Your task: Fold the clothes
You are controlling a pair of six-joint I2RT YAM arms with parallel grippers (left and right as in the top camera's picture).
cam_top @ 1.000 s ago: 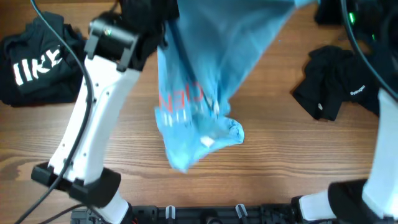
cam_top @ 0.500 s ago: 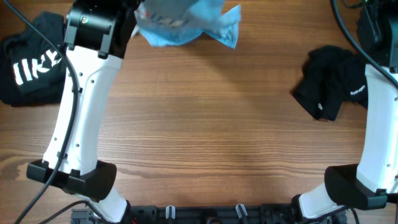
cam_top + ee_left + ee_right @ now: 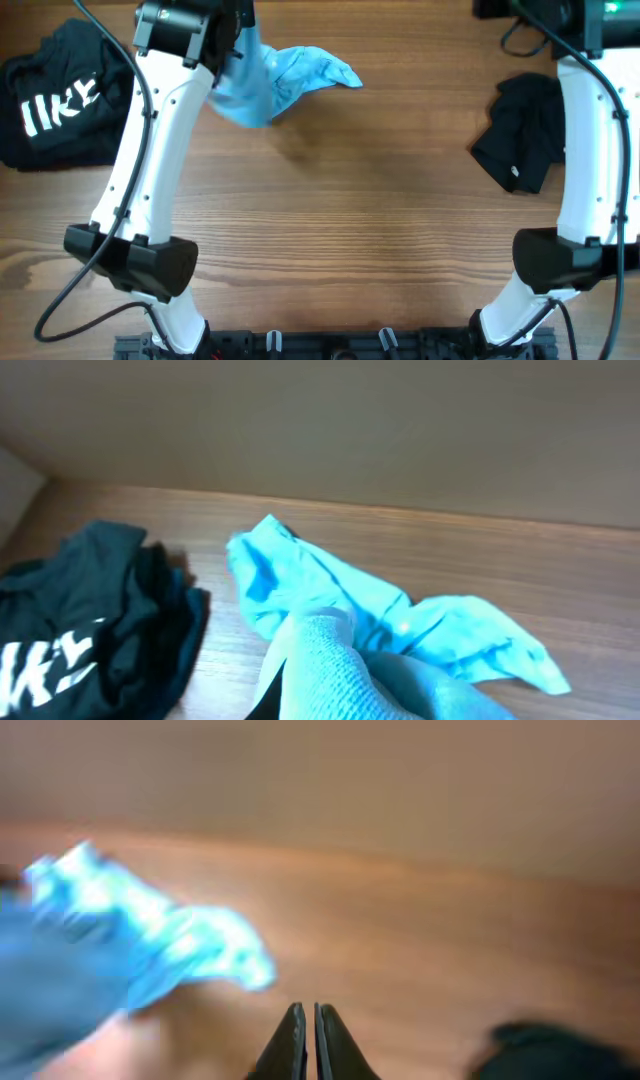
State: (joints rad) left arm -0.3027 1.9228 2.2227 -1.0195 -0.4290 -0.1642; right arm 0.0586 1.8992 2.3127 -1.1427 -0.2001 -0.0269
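Observation:
A light blue shirt (image 3: pixel 285 75) lies crumpled at the far left-centre of the wooden table, one end drawn up to my left gripper (image 3: pixel 232 40). In the left wrist view the blue shirt (image 3: pixel 330 595) drapes over my left fingers (image 3: pixel 320 695) and hides them; the gripper looks shut on it. My right gripper (image 3: pixel 308 1020) is shut and empty, above bare wood to the right of the blue shirt (image 3: pixel 150 935). The right wrist view is blurred.
A black shirt with white letters (image 3: pixel 50 95) lies bunched at the far left, also in the left wrist view (image 3: pixel 80 650). A black garment (image 3: pixel 525 130) lies crumpled at the right, beside the right arm (image 3: pixel 585 150).
The blue shirt, held up and spread by both arms a second ago, has swung to the far left and dropped onto the table. My right gripper no longer holds it.

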